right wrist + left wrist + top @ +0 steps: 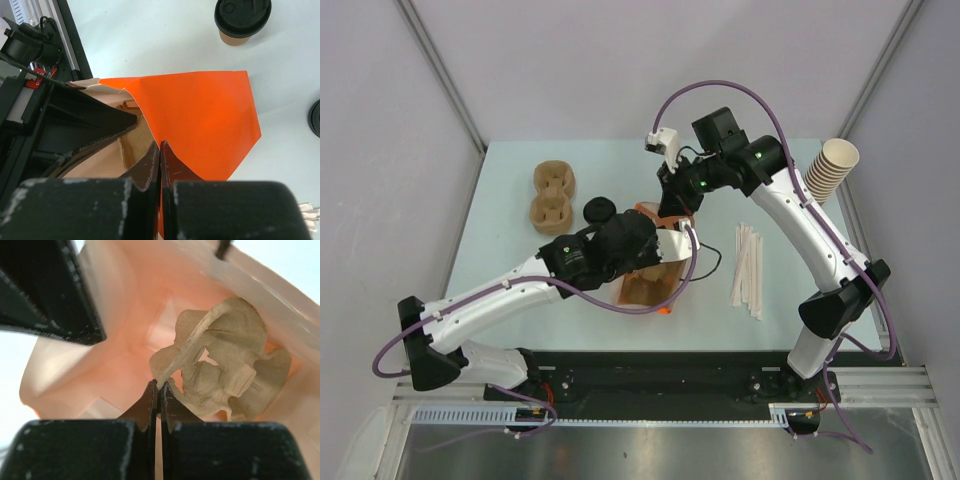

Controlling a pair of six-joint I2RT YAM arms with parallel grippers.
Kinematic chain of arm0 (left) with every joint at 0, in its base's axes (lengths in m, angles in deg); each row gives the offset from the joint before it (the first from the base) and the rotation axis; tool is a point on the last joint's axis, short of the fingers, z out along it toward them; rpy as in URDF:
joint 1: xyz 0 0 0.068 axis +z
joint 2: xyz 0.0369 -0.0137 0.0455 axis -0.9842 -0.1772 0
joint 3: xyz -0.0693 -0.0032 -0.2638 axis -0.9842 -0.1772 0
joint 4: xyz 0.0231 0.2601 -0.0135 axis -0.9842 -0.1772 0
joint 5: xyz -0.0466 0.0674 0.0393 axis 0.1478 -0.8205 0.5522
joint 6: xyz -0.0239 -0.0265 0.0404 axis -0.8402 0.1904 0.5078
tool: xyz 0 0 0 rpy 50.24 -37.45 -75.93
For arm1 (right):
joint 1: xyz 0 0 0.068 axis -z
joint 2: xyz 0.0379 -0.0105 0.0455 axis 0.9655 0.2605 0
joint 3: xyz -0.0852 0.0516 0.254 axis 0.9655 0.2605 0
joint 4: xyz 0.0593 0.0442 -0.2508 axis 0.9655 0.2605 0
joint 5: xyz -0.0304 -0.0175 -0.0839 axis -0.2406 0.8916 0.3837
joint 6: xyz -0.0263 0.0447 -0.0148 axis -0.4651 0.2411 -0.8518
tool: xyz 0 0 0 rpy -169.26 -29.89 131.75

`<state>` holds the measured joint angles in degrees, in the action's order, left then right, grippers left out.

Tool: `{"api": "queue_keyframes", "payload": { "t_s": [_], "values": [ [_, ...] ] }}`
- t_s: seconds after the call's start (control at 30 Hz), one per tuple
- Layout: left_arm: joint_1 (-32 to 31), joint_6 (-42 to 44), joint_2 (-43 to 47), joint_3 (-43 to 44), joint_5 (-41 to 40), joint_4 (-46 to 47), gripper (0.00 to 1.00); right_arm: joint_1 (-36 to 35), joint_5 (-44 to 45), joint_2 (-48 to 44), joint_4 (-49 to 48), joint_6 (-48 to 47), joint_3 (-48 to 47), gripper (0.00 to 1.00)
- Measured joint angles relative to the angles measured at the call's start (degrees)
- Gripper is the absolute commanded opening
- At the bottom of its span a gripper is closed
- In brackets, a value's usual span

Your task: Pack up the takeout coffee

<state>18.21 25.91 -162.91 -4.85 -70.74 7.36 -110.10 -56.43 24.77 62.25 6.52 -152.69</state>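
Bearing the takeout coffee (242,17), a pale table (510,200) meets grey walls (620,60).

**Left arm** (490,300): white link shells, black joint housings. A bulky black wrist block sits directly behind the left gripper (160,385).

**Right arm** (810,225): same white shells and black joints. Green lights (705,185) show on the housing behind the right gripper (160,145), with a white plastic block (663,140) beside that housing.

**Purple cable** (715,84): one per arm, in loose loops from the gripper end back to the black bases (430,360).

**Gripper fingers** (150,405): matte black, wedge-shaped, tapering to thin tips. Edges are scuffed with pale flecks.
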Motion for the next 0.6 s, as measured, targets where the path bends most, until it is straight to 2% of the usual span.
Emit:
{"api": "queue_keyframes", "payload": {
  "t_s": [0.23,0.6],
  "values": [
    [0.98,-2.19,0.0,-1.05,-2.1,1.29,0.0,0.0,-0.24,0.0,0.0,0.2,0.22,0.0],
    [3.39,-2.01,-2.01,-2.62,0.15,4.46,0.01,0.07,-2.38,0.04,-0.04,-1.01,0.55,0.0]
  ]
}}
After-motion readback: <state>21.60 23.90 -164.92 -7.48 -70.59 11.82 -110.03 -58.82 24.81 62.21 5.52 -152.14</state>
